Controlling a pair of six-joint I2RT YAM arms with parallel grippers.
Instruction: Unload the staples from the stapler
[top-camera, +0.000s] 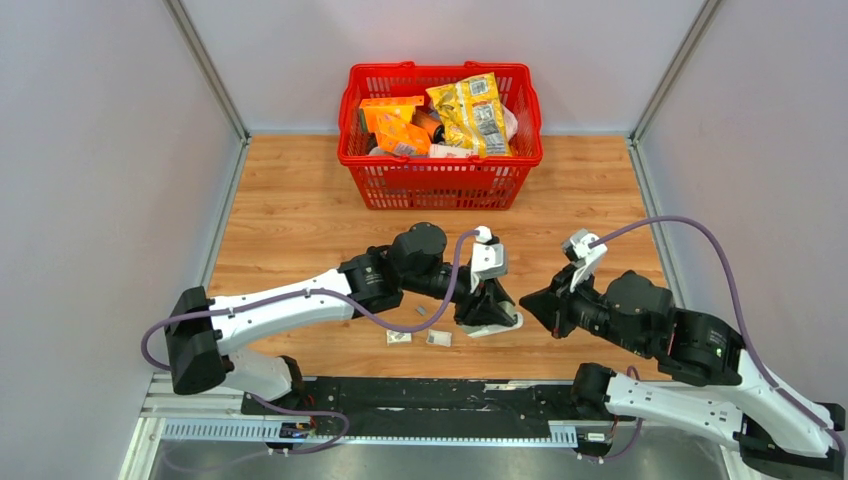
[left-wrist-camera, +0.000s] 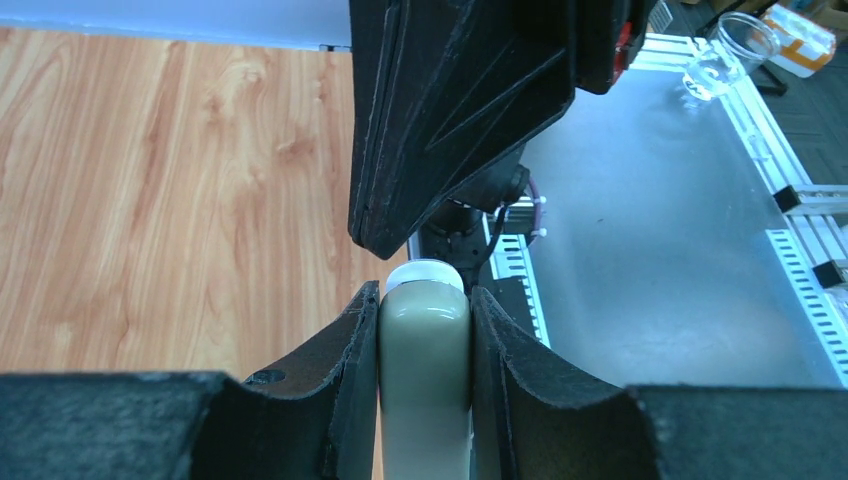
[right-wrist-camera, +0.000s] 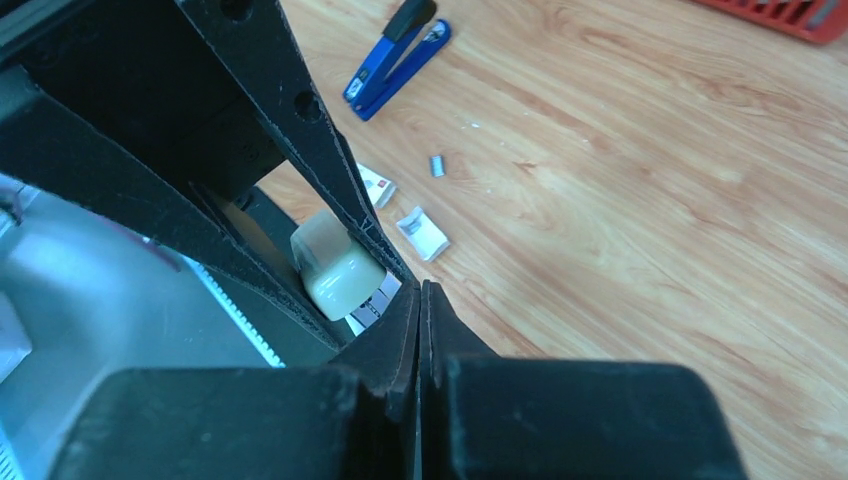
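Left hand (left-wrist-camera: 425, 300) clamping cream rounded plastic stapler (left-wrist-camera: 425, 400); right hand (right-wrist-camera: 420, 288) fingers pressing together. Short grey metal staple strip (right-wrist-camera: 436, 165) lying on wooden worktop (right-wrist-camera: 650, 200).

Robotics laboratory test cell, as I see it through my cameras. Plain grey partition walls (top-camera: 90, 150) on aluminium corner posts (top-camera: 205, 65) enclose a wood-laminate tabletop (top-camera: 290, 220), with a slotted aluminium mounting rail (top-camera: 220, 428) along its near edge. A red shopping basket (top-camera: 440, 185) of snack packets (top-camera: 470, 112) stands at the back of the tabletop.
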